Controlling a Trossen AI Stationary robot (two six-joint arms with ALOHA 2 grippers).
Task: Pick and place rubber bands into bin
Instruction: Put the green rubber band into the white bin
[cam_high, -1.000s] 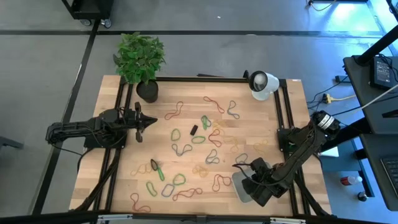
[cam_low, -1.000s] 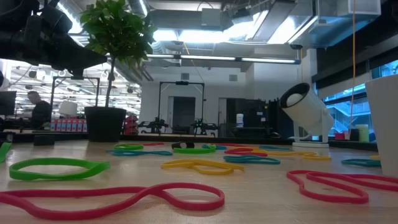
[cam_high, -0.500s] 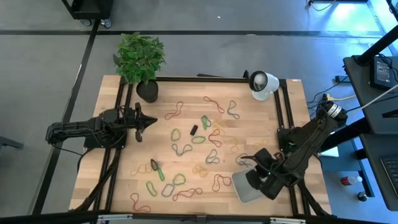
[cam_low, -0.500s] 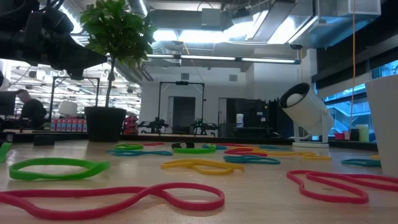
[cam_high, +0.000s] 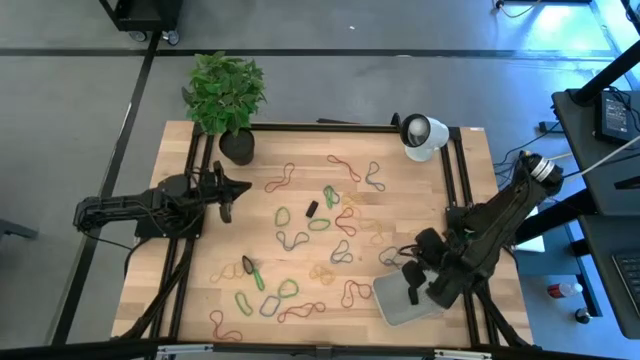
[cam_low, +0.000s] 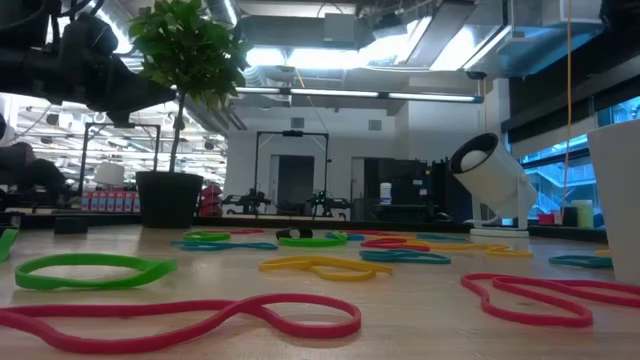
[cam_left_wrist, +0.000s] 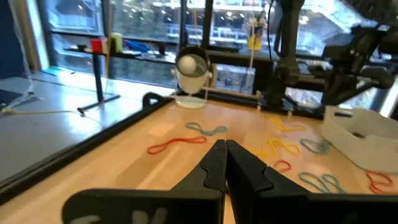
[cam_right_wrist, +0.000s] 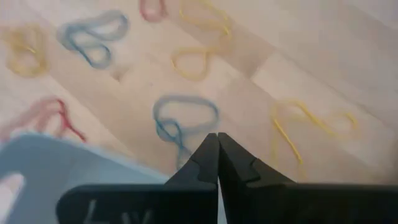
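Observation:
Several rubber bands lie loose on the wooden table: red (cam_high: 279, 179), green (cam_high: 319, 224) and blue (cam_right_wrist: 185, 118) ones, with a green (cam_low: 90, 268) and a red one (cam_low: 180, 318) close in the low view. The pale bin (cam_high: 395, 310) sits flat near the table's near right corner; it also shows in the left wrist view (cam_left_wrist: 360, 134). My right gripper (cam_high: 412, 293) hovers over the bin's far edge, shut and holding nothing, pointing steeply down. My left gripper (cam_high: 232, 190) waits at the table's left side, shut and level, also holding nothing (cam_left_wrist: 225, 155).
A potted plant (cam_high: 228, 100) stands at the far left corner and a white round device (cam_high: 420, 135) at the far right. A small black object (cam_high: 311, 209) lies among the bands. Black frame rails (cam_high: 455, 180) run along the table's sides.
My right gripper has shut on nothing and moved toward the table's far side, over the bin, rising slightly and turning at the wrist. My left gripper has rolled a little in place. The bands and the bin have stayed where they were.

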